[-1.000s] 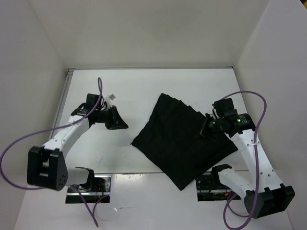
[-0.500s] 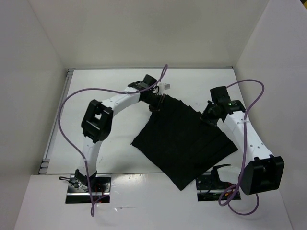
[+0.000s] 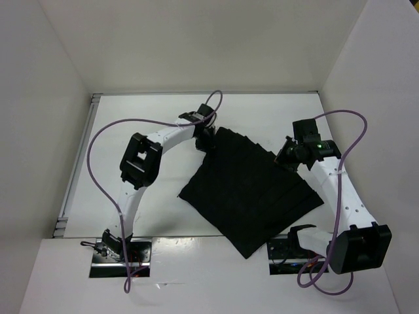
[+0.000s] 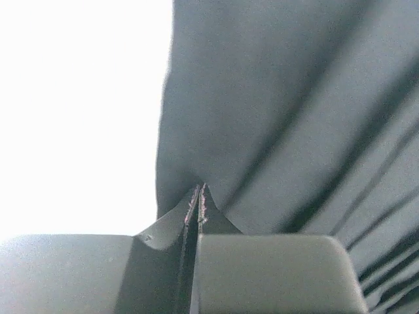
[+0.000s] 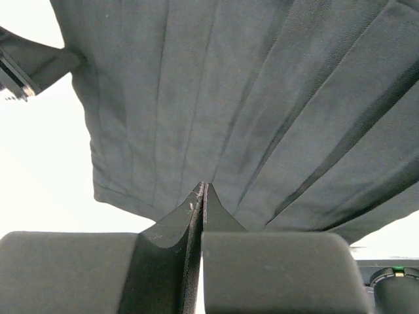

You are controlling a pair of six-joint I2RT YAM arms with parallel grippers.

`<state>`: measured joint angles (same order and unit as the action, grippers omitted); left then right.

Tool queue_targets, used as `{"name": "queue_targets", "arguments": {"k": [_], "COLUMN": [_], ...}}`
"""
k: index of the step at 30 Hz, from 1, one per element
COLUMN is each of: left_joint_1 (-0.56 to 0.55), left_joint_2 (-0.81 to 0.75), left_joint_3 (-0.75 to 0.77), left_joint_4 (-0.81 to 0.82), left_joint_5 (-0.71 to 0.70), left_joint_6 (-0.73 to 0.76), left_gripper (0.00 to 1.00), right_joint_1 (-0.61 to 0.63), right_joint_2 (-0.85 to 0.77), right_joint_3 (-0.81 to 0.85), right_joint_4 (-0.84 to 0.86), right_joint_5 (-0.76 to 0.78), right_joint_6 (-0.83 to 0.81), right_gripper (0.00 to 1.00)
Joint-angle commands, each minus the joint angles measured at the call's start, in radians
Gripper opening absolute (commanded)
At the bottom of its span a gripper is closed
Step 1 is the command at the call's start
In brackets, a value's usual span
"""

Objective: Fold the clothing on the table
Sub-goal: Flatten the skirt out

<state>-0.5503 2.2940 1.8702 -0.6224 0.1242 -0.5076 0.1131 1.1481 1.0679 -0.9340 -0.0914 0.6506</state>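
Observation:
The clothing (image 3: 252,190) is a black pleated cloth lying flat as a diamond on the white table (image 3: 167,219). My left gripper (image 3: 209,140) sits at its far top corner. In the left wrist view the jaws (image 4: 200,191) are shut, with the cloth (image 4: 294,118) lying flat under their tips. My right gripper (image 3: 287,157) is at the cloth's right edge. In the right wrist view it (image 5: 202,188) is shut above the cloth, and pleats (image 5: 229,98) fan out from the tips. The left gripper's fingers (image 5: 13,72) show there too, touching the cloth near the far corner.
White walls stand on the left (image 3: 46,131), at the back (image 3: 203,46) and on the right (image 3: 380,85). Purple cables (image 3: 98,137) loop over both arms. The arm bases (image 3: 121,252) sit on metal plates at the table's near edge.
My left arm swung from the table's left side out to the cloth's top corner with its gripper already shut. My right gripper shifted a little toward the back and stayed closed.

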Motion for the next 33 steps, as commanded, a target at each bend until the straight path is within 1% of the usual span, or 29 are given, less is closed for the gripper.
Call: {"name": "queue_targets", "arguments": {"k": [1, 2, 3, 5, 6, 8, 11, 12, 14, 15, 16, 18, 19, 21, 22, 24, 25, 26, 30, 33], "left_joint_1": [0.102, 0.133, 0.191, 0.243, 0.283, 0.309, 0.329, 0.329, 0.271, 0.244, 0.190, 0.135, 0.081, 0.026, -0.021, -0.054, -0.080, -0.089, -0.115, -0.115], "left_joint_2": [0.035, 0.024, 0.003, -0.016, -0.025, -0.025, -0.050, -0.065, -0.134, -0.155, -0.171, -0.180, -0.151, -0.114, -0.066, -0.012, 0.031, 0.050, 0.133, 0.177], "left_joint_3": [-0.014, -0.038, -0.067, -0.123, -0.123, -0.135, -0.144, -0.157, -0.157, -0.157, -0.157, -0.094, -0.029, 0.036, 0.070, 0.172, 0.196, 0.214, 0.286, 0.337], "left_joint_4": [0.030, 0.053, 0.099, 0.122, 0.122, 0.122, 0.135, 0.160, 0.170, 0.180, 0.181, 0.129, 0.104, 0.043, 0.020, -0.052, -0.063, -0.082, -0.103, -0.126], "left_joint_5": [-0.085, -0.068, -0.039, -0.029, -0.029, -0.029, 0.047, 0.104, 0.115, 0.115, 0.127, 0.143, 0.125, 0.071, -0.011, -0.072, -0.121, -0.141, -0.187, -0.210], "left_joint_6": [-0.118, -0.144, -0.185, -0.213, -0.223, -0.223, -0.201, -0.189, -0.128, -0.099, -0.070, 0.015, 0.062, 0.104, 0.131, 0.145, 0.146, 0.156, 0.156, 0.165], "left_gripper": [0.03, 0.03, 0.03, 0.03, 0.03, 0.03, 0.03, 0.03, 0.03, 0.06, 0.08, 0.08, 0.08, 0.08, 0.08, 0.06, 0.06, 0.06, 0.06, 0.06], "right_joint_1": [-0.013, -0.013, -0.013, -0.013, -0.013, -0.024, -0.033, -0.033, -0.033, -0.042, -0.043, -0.053, -0.053, -0.053, -0.053, -0.053, -0.053, -0.062, -0.072, -0.081], "right_joint_2": [-0.021, -0.021, -0.021, -0.021, -0.030, -0.030, -0.039, -0.039, -0.039, -0.039, -0.039, -0.030, -0.021, -0.011, -0.011, -0.011, -0.011, -0.011, -0.022, -0.033], "right_joint_3": [0.015, 0.015, 0.015, 0.015, 0.015, 0.015, 0.015, 0.015, 0.015, 0.015, 0.015, 0.015, 0.015, 0.015, 0.015, 0.015, 0.015, 0.015, 0.015, 0.015], "right_joint_4": [0.046, 0.055, 0.055, 0.055, 0.055, 0.044, 0.034, 0.020, 0.020, 0.020, 0.020, 0.020, 0.029, 0.029, 0.029, 0.029, 0.029, 0.029, 0.020, 0.009], "right_joint_5": [-0.039, -0.039, -0.039, -0.039, -0.039, -0.039, -0.039, -0.027, -0.018, -0.018, -0.018, -0.018, -0.028, -0.028, -0.028, -0.039, -0.039, -0.039, -0.039, -0.039], "right_joint_6": [0.004, 0.004, 0.014, 0.014, 0.014, 0.014, 0.004, 0.004, -0.006, -0.006, -0.015, -0.016, -0.016, -0.025, -0.025, -0.025, -0.025, -0.025, -0.025, -0.025], "right_gripper": [0.00, 0.00, 0.00, 0.00, 0.01, 0.01, 0.02, 0.02, 0.02, 0.02, 0.02, 0.02, 0.02, 0.02, 0.02, 0.02, 0.02, 0.02, 0.02, 0.02]}}
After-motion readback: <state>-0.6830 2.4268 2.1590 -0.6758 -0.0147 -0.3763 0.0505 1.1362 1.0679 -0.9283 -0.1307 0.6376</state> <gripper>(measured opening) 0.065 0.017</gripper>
